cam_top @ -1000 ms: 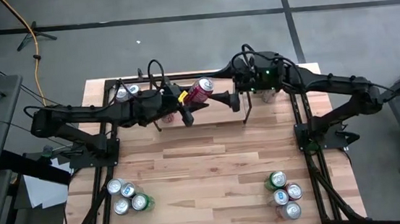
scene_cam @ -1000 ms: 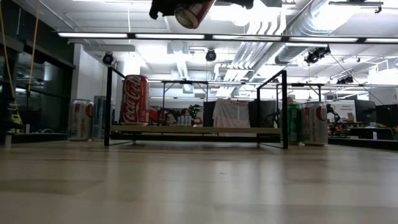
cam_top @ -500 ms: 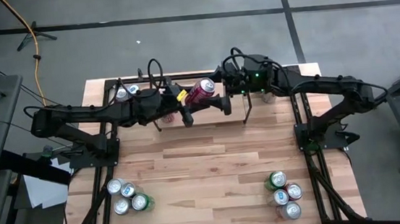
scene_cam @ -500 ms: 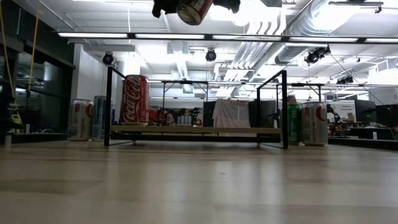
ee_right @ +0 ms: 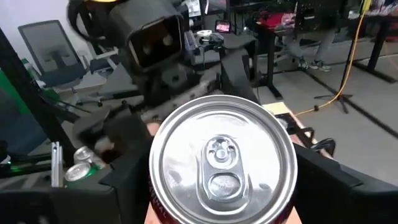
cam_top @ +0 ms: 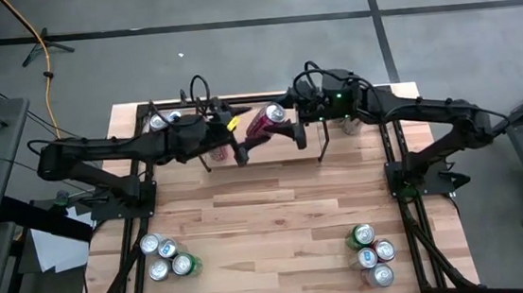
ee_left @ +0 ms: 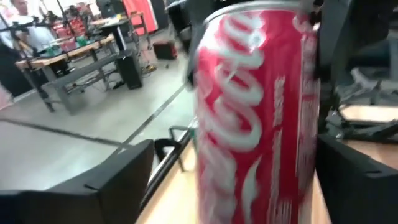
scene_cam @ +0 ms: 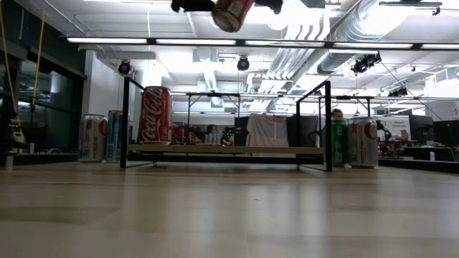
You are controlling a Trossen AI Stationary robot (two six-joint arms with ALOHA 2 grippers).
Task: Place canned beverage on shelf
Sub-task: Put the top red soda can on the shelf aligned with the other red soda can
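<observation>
A red can (cam_top: 263,123) is held tilted above the shelf (cam_top: 311,151), clamped by the right gripper (cam_top: 290,128) around its top; the left gripper is opening to let go of it.

Both dark arms reach inward high above the table's far side, wrists nearly meeting at centre. The left gripper (cam_top: 243,149) and the right gripper (cam_top: 290,125) face each other, fingers of the left spread wide, held well above the tabletop.
</observation>
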